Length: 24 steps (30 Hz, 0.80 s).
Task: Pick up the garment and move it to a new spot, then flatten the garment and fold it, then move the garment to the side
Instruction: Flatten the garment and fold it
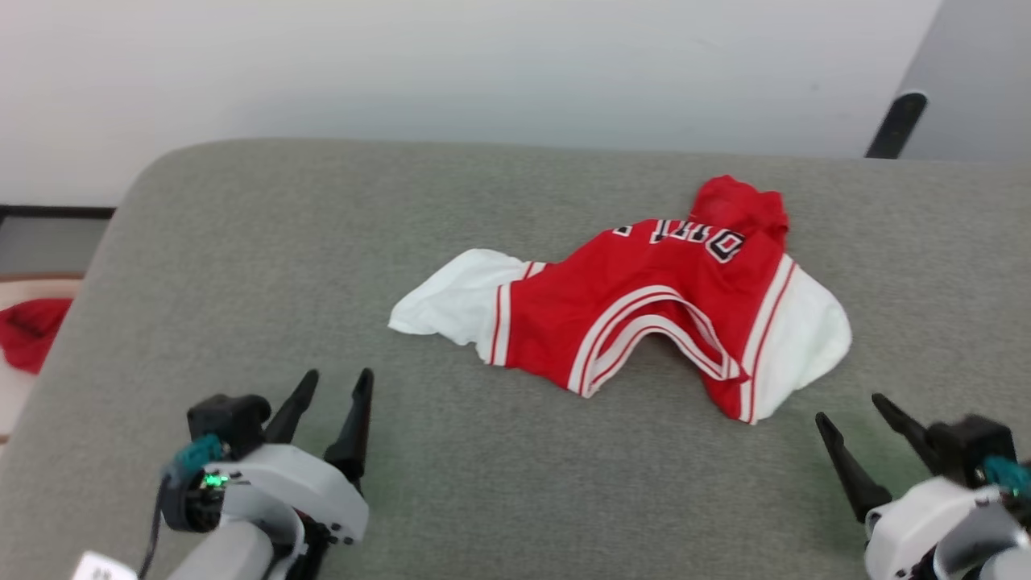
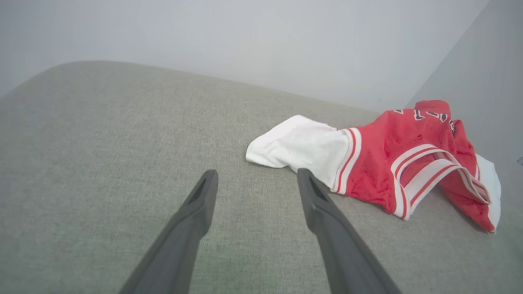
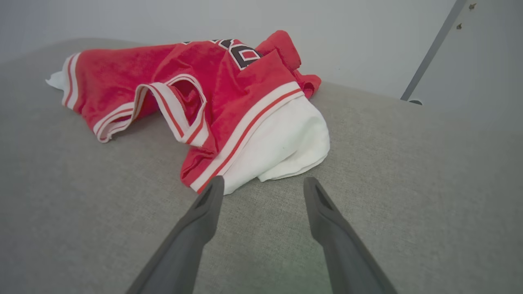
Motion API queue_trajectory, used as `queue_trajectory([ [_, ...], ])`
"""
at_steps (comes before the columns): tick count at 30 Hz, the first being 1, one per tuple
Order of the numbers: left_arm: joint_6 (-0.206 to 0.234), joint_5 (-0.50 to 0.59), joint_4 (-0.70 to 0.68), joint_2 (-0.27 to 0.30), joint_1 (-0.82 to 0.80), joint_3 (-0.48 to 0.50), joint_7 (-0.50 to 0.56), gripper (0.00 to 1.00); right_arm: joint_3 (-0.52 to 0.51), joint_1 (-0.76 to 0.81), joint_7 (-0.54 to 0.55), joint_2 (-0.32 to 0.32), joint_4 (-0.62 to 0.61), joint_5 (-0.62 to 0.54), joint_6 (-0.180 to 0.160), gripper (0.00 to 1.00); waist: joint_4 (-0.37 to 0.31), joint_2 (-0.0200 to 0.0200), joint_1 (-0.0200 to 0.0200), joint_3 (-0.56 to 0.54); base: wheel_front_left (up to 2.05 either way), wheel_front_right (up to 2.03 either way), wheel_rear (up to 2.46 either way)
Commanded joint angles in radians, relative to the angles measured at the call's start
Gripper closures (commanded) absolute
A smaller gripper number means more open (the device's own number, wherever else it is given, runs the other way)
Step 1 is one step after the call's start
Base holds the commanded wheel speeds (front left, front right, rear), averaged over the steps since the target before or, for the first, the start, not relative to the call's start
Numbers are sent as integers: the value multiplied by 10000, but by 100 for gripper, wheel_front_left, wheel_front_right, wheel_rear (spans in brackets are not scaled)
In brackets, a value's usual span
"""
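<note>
Evidently the garment lies crumpled on the tabletop, just ahead of both grippers (neither touches it). The left gripper and right gripper stand wide and empty. Flattening seems the step in hand: each should reach forward, pinch the nearest edge and draw outward.

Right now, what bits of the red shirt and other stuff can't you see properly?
- Head view: the jersey is crumpled; folds break up its black lettering, unreadable.
- Head view: the red cloth is cut by the grey surface and the picture's left edge.
- All views: the jersey's underside lies hidden against the surface.
</note>
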Motion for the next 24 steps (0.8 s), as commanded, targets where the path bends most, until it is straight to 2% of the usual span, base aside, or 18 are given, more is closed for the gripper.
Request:
queue_trajectory([
  [1, 241, 488, -401, -51, 272, 311, -58, 0, 300, -283, 283, -322, -66, 20, -14, 0, 270, 0, 0, 94, 0, 0, 0],
  [5, 699, 1920, -1758, -615, 1326, 1124, -35, 0, 1818, -930, 1420, -1753, -298, 283, -14, 0, 684, 0, 0, 315, 0, 0, 0],
  [11, 512, 3032, -2601, -1330, 2103, 1850, -36, 0, 4154, -2292, 2486, -3876, -708, 812, -14, 0, 1236, 0, 0, 756, 0, 0, 0],
  [18, 79, 3699, -2774, -1993, 2289, 2449, -38, 0, 6121, -4091, 2785, -5121, -468, 1007, -14, 0, 1577, 0, 0, 1365, 0, 0, 0],
  [24, -277, 4105, -2779, -2464, 2184, 2880, -38, 0, 7440, -5154, 2833, -5393, -249, 1306, -14, 0, 1687, 0, 0, 1827, 0, 0, 0],
])
